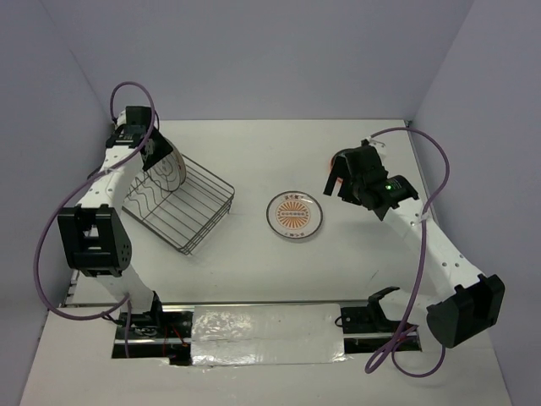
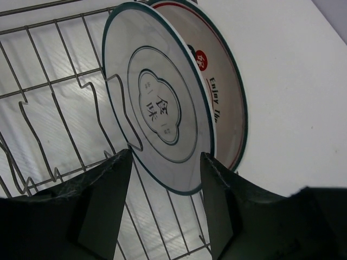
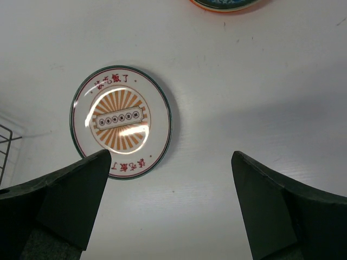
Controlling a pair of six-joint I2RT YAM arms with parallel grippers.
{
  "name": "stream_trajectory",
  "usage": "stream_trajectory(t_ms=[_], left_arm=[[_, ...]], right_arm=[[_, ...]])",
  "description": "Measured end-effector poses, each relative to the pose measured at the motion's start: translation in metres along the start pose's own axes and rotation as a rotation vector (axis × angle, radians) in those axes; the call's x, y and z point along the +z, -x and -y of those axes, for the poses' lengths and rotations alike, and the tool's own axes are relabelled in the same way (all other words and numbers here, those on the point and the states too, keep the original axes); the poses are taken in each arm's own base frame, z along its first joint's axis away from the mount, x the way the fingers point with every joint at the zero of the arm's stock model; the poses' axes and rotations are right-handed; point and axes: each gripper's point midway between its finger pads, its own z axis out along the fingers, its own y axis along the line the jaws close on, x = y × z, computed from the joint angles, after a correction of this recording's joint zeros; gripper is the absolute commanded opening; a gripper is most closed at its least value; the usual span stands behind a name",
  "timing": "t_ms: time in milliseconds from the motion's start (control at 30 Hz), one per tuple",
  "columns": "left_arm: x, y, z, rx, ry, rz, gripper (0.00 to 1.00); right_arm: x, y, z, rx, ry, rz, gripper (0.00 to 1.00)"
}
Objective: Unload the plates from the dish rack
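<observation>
The dark wire dish rack (image 1: 190,210) stands at the left of the table. Two plates stand upright in its far end (image 1: 172,169). In the left wrist view the front one is white with a dark rim (image 2: 157,103), and behind it is a cream plate with a red rim (image 2: 226,103). My left gripper (image 2: 165,181) is open over the rack (image 2: 49,124), with the front plate's lower edge between the fingers; it also shows in the top view (image 1: 157,156). A white plate with an orange sunburst (image 1: 294,215) lies flat on the table. My right gripper (image 1: 336,182) is open and empty just right of it (image 3: 120,122).
The rim of an orange plate with a teal centre (image 3: 225,4) lies on the table at the top of the right wrist view; my right arm hides part of it in the top view. A rack corner (image 3: 5,146) shows at that view's left edge. Walls close in the table at left, back and right.
</observation>
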Motion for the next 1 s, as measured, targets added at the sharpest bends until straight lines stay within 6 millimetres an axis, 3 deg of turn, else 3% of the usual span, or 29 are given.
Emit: stream_trajectory(t_ms=[233,333,433,600,667,767,1000], left_arm=[[0.021,-0.013,-0.001,0.003,-0.006,-0.032,0.6],[0.019,-0.015,-0.001,0.004,-0.01,-0.041,0.67],[0.006,-0.01,-0.001,-0.002,-0.017,-0.028,0.72],[-0.033,0.019,0.012,-0.026,-0.096,0.063,0.7],[-0.04,0.03,0.02,-0.033,-0.121,0.09,0.67],[-0.033,0.033,0.024,-0.033,-0.126,0.094,0.63],[0.003,0.01,0.018,-0.012,-0.078,0.014,0.58]], right_arm=[[-0.005,-0.007,0.003,-0.047,0.001,-0.021,1.0],[-0.008,-0.008,0.004,-0.054,0.0,-0.025,1.0],[-0.009,-0.009,0.005,-0.056,-0.001,-0.028,1.0],[-0.01,-0.011,0.005,-0.057,0.002,-0.036,1.0],[-0.01,-0.012,0.004,-0.058,0.005,-0.039,1.0],[-0.01,-0.013,0.004,-0.061,0.006,-0.044,1.0],[-0.011,-0.014,0.005,-0.069,0.004,-0.05,1.0]])
